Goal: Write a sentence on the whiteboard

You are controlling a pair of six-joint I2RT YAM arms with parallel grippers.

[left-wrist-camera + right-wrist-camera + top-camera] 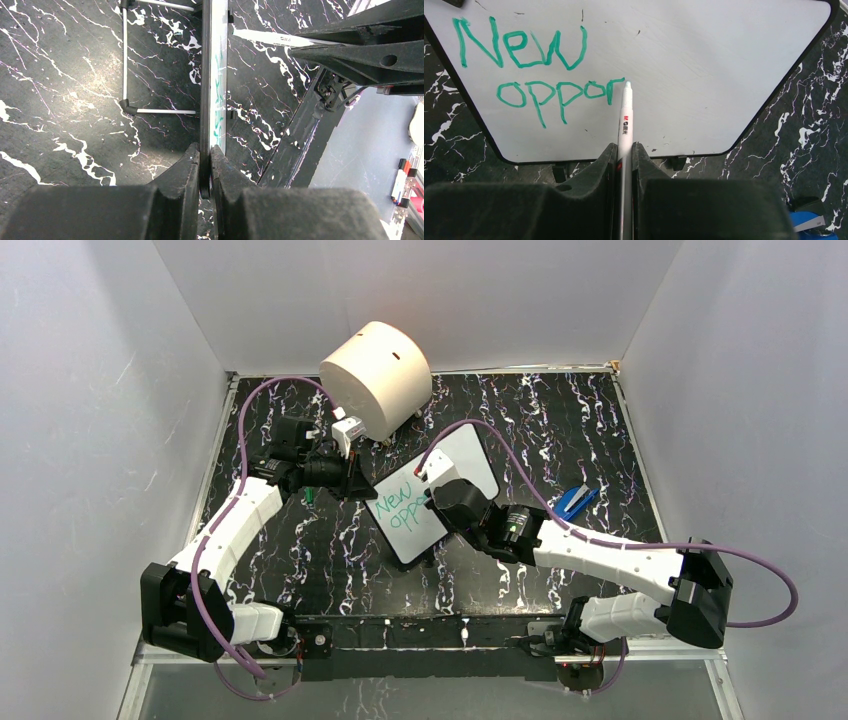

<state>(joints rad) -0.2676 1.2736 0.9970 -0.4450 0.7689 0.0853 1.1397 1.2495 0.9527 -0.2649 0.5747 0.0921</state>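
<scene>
Whiteboard [472, 454] edge pinched by left hand [205, 166]; right hand [625, 156] grips marker [625, 116], cream cylinder [378, 375] behind.

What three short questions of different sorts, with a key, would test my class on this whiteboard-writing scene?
1. True or false: the left claw is shut on the edge of the whiteboard.
2. Multiple choice: what does the right claw grip? A) a white pen with its tip at the writing; B) an eraser; C) nothing, its jaws stand wide open.
3. Fill in the blank: the green lettering on the board reads "New ____".

Key: 1 true; 2 A; 3 oppor.
</scene>
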